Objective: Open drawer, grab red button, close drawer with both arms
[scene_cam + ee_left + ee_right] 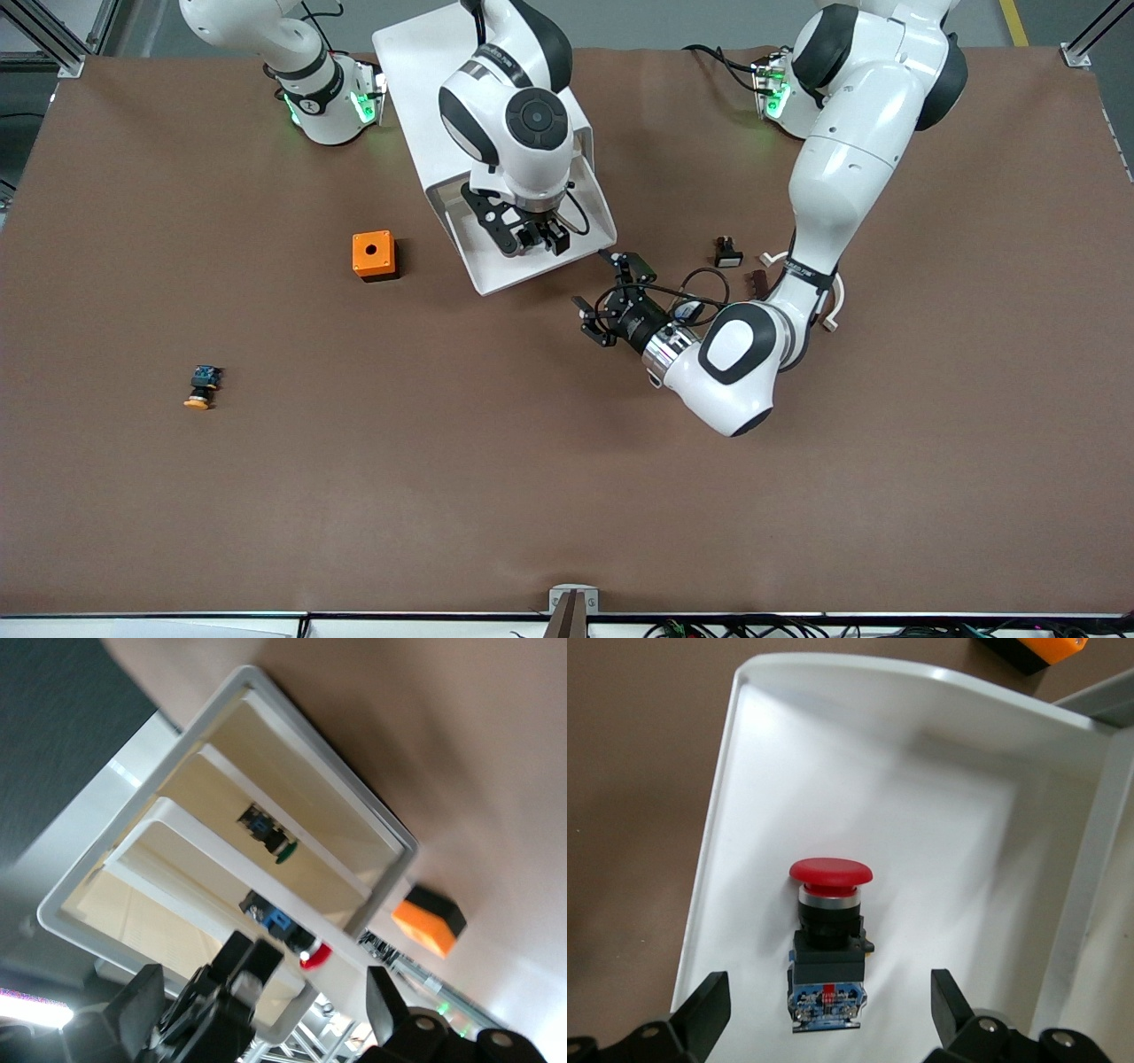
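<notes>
- Counted: one drawer (496,275), pulled open; one button (828,939) lying in it, red cap, black barrel, blue rear block
- Right gripper (532,237) over the drawer, fingers spread wide, empty
- Left gripper (607,297) beside the drawer, spread wide, empty

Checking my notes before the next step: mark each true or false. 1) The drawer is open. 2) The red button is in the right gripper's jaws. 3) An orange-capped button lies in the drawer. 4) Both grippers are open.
1) True: the drawer stands pulled out.
2) False: the red button lies in the drawer; the right gripper is over it, open.
3) False: the orange-capped button lies on the table.
4) True: the left gripper beside the drawer is open too.
</notes>
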`<state>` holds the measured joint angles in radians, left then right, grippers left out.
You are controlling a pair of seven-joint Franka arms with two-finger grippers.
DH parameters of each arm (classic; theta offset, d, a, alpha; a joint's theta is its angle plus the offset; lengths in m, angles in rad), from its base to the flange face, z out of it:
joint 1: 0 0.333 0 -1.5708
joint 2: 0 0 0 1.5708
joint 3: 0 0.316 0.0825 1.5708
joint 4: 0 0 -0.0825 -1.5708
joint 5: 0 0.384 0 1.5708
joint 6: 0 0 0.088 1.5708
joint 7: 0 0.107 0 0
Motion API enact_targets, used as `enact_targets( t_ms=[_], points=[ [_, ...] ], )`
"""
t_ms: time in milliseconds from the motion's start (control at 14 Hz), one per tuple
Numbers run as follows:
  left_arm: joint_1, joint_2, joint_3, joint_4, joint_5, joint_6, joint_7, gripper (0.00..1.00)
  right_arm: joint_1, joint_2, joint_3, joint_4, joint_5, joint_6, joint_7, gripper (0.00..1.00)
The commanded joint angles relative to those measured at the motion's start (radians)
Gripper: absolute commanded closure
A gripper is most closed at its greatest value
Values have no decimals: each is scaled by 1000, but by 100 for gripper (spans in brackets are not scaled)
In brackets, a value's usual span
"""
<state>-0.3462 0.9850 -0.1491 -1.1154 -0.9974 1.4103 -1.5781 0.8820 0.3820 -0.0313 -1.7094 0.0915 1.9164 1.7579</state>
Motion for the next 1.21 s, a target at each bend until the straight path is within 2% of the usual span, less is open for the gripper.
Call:
enact_targets(
  t_ms=[0,142,427,570,854,997,1139],
  points=[
    [-20,-58,37,32,80,28,162,0,9,0,-7,-18,8,16,17,0],
    [-27,-107,36,43,204,100,257,0,9,0,-7,-30,8,33,17,0],
    [-25,-172,39,43,267,139,438,0,11,3,-7,-35,8,39,18,0],
    [-40,-201,37,42,363,176,486,0,11,3,-7,-39,8,39,17,0],
    [-97,-227,33,39,600,261,498,0,20,11,-7,-39,8,41,18,1],
    [-129,-250,28,34,762,333,501,0,20,11,-7,-39,8,41,31,3],
    [-149,-256,16,28,888,387,503,0,22,11,-7,-39,8,41,31,9]
  ],
)
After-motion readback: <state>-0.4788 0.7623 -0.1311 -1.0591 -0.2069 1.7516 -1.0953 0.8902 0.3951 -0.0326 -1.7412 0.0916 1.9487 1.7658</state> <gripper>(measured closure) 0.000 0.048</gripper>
